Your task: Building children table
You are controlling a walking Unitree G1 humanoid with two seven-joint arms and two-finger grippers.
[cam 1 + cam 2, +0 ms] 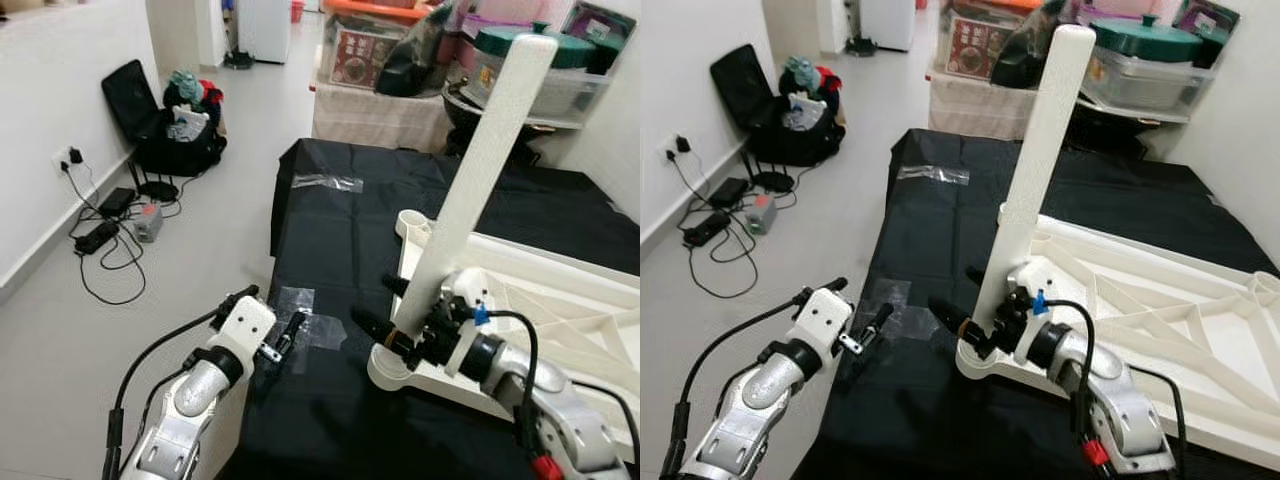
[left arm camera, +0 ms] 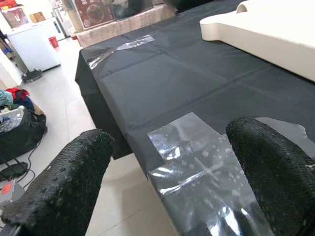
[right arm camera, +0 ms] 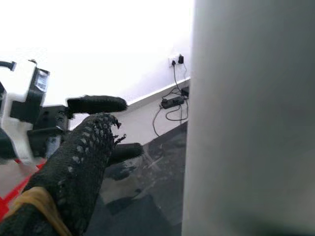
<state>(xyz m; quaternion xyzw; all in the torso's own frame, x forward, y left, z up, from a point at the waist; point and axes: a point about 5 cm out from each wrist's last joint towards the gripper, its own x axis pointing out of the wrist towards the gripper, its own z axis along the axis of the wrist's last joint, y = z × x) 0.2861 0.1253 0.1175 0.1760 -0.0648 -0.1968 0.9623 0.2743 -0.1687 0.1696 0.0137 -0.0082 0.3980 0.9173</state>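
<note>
now the right pincer (image 1: 970, 325) is open around the white leg (image 1: 1035, 160), which stands upright at the corner socket of the upturned tabletop (image 1: 1160, 330) on the desk (image 1: 940, 200), while the left pincer (image 1: 290, 335) hovers apart nearby.

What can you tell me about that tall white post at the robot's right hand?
The white post is a round table leg, plastic by its look, with a rounded top. It stands nearly upright, leaning slightly, its foot in a corner socket of the upturned white tabletop lying on the black cloth. The right hand has its black fingers either side of the leg near its base; one of them stands clear of it. The left hand hangs apart, open, touching nothing.
</note>
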